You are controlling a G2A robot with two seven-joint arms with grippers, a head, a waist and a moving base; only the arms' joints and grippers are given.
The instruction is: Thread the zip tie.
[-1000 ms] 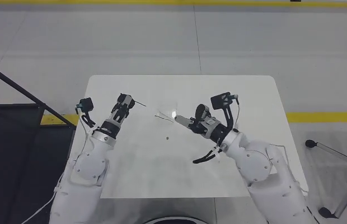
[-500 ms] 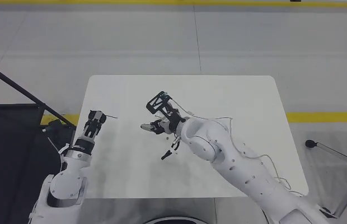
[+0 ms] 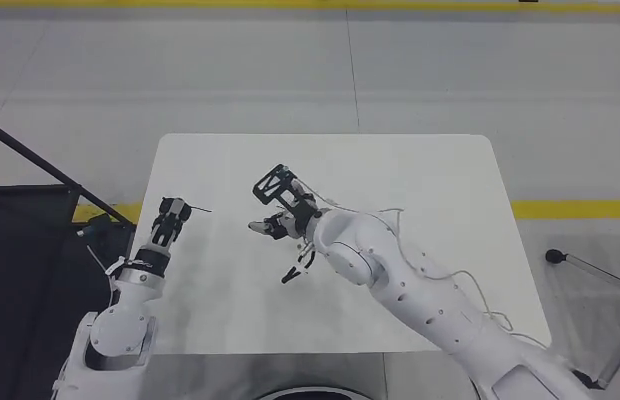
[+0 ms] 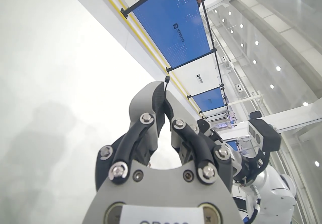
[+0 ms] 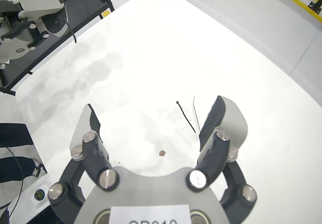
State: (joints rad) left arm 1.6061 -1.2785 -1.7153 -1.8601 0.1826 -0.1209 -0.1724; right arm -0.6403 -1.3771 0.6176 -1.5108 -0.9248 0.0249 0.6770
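At the left edge of the bench, your left claw was clenched on a black zip tie. Its pads were pressed tight, and a short length with the small square head poked past the fingertips toward the bench's left edge.

Further right, just short of the bench's middle, your right claw hung above the surface. It was released, with its jaws spread wide, gripping and touching nothing. Two loose zip ties lay on the bench beneath it, much nearer one pad than the other, and a brown speck sat close by.

The step in hand looked like fetching one of those loose strands. To do it well:

- Shift the claw so a single strand sits midway between the pads. The two lay close together and nearly met at one end, so a careless close could catch both.
- Come down low, since a thin, flat tie on a smooth bench will likely slip out from under high pads.
- Grip away from the tail, so enough tip stays free to feed into the head your left claw was presenting.
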